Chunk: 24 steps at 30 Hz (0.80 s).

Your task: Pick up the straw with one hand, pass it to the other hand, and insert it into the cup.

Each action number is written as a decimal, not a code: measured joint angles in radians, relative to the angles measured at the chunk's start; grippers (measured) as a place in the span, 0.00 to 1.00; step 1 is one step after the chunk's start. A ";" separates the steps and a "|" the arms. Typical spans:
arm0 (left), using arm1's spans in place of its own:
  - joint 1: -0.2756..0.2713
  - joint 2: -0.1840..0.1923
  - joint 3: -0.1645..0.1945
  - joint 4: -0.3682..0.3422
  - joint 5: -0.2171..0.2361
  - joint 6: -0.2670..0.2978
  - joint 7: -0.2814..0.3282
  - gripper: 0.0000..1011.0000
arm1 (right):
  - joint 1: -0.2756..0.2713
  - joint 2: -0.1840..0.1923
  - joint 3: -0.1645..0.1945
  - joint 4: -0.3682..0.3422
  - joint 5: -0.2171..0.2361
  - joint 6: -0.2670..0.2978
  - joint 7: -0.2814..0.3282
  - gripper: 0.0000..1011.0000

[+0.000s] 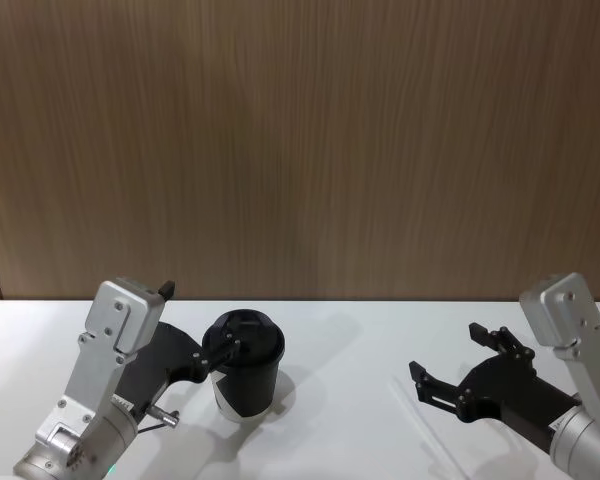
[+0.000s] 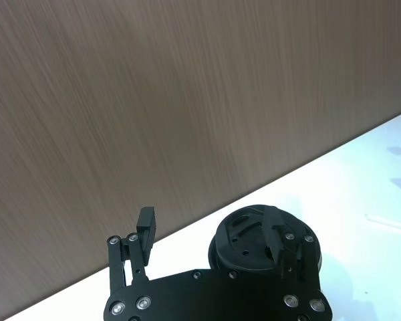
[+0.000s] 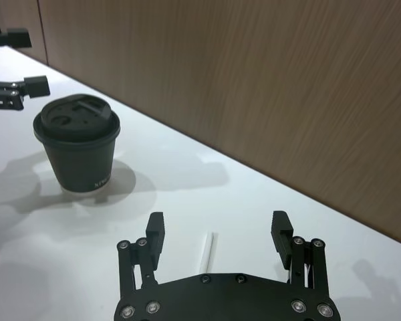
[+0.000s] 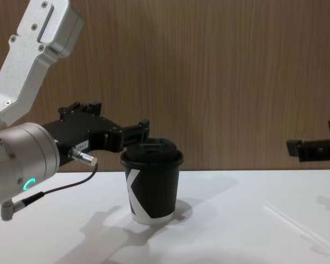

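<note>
- While the left gripper (image 1: 193,320) hangs at the lower left of the head view, its fingers are spread wide and grasp nothing. One fingertip (image 2: 275,237) lies over the lid (image 3: 77,115) of the cup (image 1: 245,378); whether it touches the lid cannot be told.
- The cup stands upright on the white table (image 1: 360,400), left of centre in the lower part of the head view. Its lid is on and its white angular mark faces the chest camera.
- In the chest view the left gripper reaches in from the left edge on a silver wrist with a glowing green ring (image 4: 26,184) and a thin dark cable (image 4: 60,190).
- The right gripper (image 1: 448,352) sits at the lower right of the head view, raised above the table, fingers parted and empty.
- The straw (image 4: 297,223) lies flat on the table at the lower right of the chest view, below the right gripper and well apart from the cup. The right wrist view shows it on the table beneath that gripper, not in its grasp.
</note>
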 joint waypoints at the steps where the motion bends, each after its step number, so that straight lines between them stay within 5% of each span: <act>1: 0.000 0.000 0.000 0.000 0.000 0.000 0.000 0.99 | 0.003 0.004 0.001 -0.003 0.000 0.016 0.005 0.99; 11: 0.000 0.000 0.000 0.000 0.000 0.000 0.000 0.99 | 0.031 0.021 0.015 -0.024 0.018 0.177 0.030 0.99; 24: 0.000 0.000 0.000 0.000 0.000 0.000 0.000 0.99 | 0.048 -0.020 0.052 -0.045 0.058 0.410 0.012 0.99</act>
